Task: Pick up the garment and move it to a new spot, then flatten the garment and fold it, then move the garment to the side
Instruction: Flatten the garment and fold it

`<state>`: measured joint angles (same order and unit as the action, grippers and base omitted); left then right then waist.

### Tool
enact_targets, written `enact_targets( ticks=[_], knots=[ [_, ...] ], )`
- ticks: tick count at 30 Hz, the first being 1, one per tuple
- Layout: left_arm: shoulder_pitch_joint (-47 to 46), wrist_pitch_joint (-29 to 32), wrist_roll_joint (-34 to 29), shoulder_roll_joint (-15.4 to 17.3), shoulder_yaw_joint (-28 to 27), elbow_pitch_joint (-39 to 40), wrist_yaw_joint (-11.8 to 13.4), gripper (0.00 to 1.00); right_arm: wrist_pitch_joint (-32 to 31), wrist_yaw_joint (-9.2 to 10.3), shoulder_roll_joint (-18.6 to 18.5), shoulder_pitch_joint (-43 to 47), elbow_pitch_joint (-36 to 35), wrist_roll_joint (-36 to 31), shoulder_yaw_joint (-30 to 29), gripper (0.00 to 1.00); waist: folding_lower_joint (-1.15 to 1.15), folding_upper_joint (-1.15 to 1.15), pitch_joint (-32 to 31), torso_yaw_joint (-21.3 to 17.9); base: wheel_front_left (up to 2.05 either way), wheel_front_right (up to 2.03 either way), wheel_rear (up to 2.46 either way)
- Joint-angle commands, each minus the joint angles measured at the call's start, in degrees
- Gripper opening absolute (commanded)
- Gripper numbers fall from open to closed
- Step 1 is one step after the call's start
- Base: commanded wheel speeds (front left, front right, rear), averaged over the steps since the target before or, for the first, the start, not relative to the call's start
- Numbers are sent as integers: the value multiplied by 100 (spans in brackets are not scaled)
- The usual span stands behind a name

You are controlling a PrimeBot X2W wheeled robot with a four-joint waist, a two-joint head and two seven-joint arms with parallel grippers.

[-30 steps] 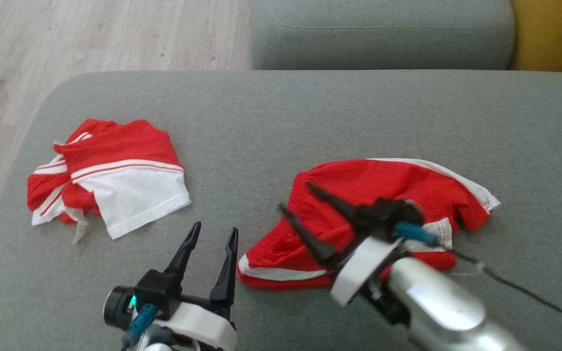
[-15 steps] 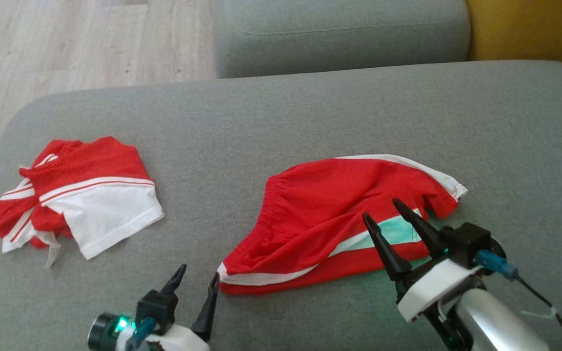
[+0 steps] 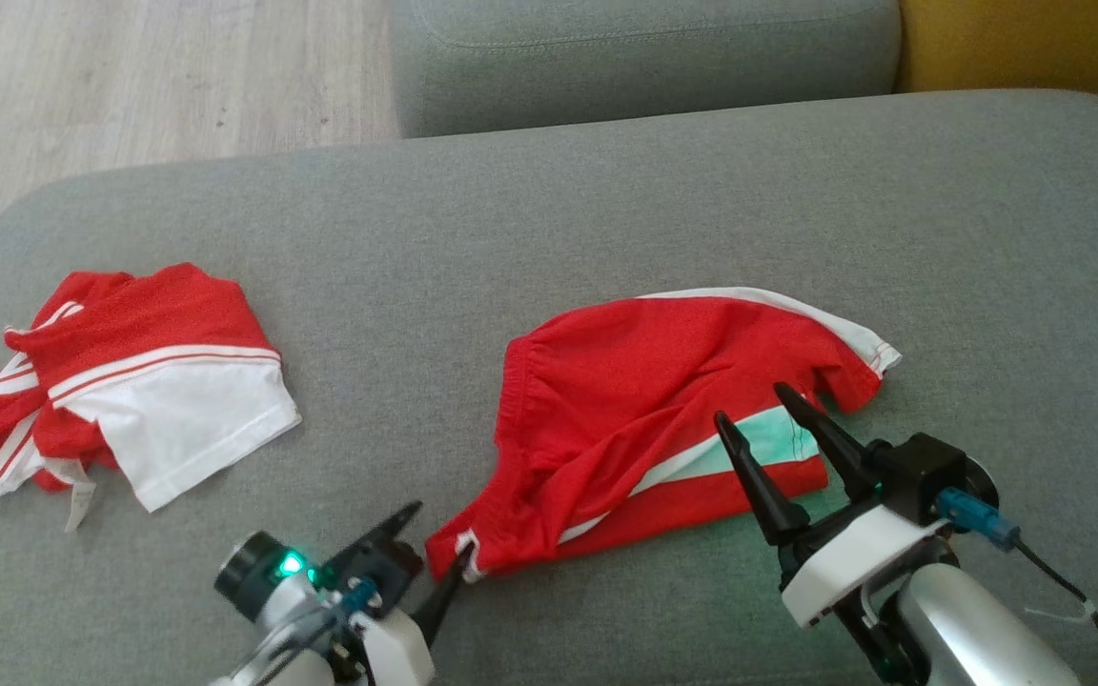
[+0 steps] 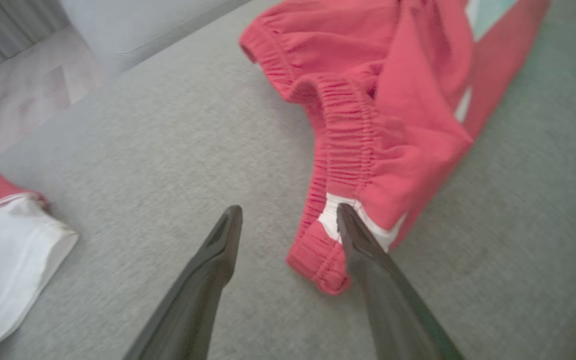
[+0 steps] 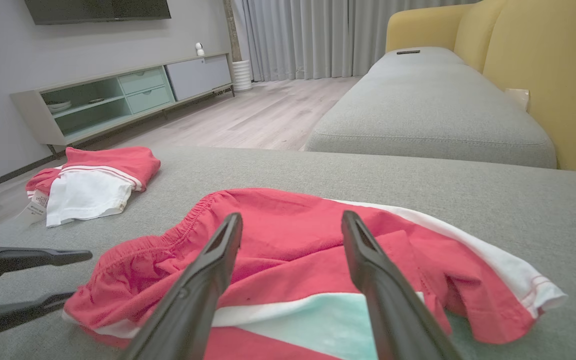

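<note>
The garment (image 3: 663,400) is a pair of red shorts with white trim, lying crumpled on the grey sofa cushion (image 3: 549,219). My left gripper (image 3: 437,538) is open at its near-left waistband corner. In the left wrist view one finger (image 4: 363,245) rests on the white patch of the garment (image 4: 393,100), and the left gripper (image 4: 289,210) straddles the waistband end. My right gripper (image 3: 749,404) hovers open over the shorts' right part, holding nothing. The right wrist view shows the right gripper (image 5: 292,216) above the garment (image 5: 278,235), with the left gripper (image 5: 80,276) at the far left.
A second red-and-white garment (image 3: 130,381) lies bunched at the cushion's left end. Behind are another grey cushion (image 3: 644,57), a yellow sofa back (image 3: 1026,43) and wood floor (image 3: 130,76). A dark cable (image 3: 1064,581) trails from my right wrist.
The camera has shifted. My right gripper pulled back rightward off the shorts, which still lie much as before. My left gripper turned and moved down onto the waistband corner.
</note>
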<state>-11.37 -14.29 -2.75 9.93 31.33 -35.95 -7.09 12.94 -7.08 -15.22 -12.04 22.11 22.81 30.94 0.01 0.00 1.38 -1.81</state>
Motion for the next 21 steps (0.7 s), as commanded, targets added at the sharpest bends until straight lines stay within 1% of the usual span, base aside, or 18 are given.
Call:
enact_targets(
  ticks=[1, 4, 6, 9, 11, 14, 17, 21],
  knots=[
    [-265, -71, -37, 151, -130, 107, -1, 100, -8, -41, -24, -51, -211, -33, 21, 100, -1, 0, 7, -8, 0, 0, 0],
    [-349, -71, -32, 242, 273, 203, -28, 100, -20, -41, -38, -31, -231, -80, -23, 100, -1, 0, 25, -21, 0, 0, 0],
    [-387, -71, 9, 341, 677, 293, -35, 100, -28, -41, -45, -15, -239, -115, -41, 100, -1, 0, 30, -30, 0, 0, 0],
    [-499, -71, 99, 617, 1410, 422, -37, 100, -37, -41, -38, 22, -253, -137, -70, 100, -1, 0, 22, -34, 0, 0, 0],
    [-607, -71, 128, 795, 1778, 511, -38, 100, -45, -41, -36, 51, -266, -146, -83, 100, -1, 0, 20, -29, 0, 0, 0],
    [-739, -71, 200, 941, 1946, 586, -38, 100, -42, -41, -20, 93, -271, -157, -116, 100, -1, 0, 18, -9, 0, 0, 0],
    [-802, -71, 377, 943, 1977, 586, -38, 100, -37, -41, 27, 115, -263, -180, -130, 100, -1, 0, 24, -3, 0, 0, 0],
    [-862, -71, 688, 939, 2175, 558, -39, 100, -24, -41, 86, 102, -244, -210, -105, 100, -1, 0, 45, -36, 0, 0, 0]
  ],
)
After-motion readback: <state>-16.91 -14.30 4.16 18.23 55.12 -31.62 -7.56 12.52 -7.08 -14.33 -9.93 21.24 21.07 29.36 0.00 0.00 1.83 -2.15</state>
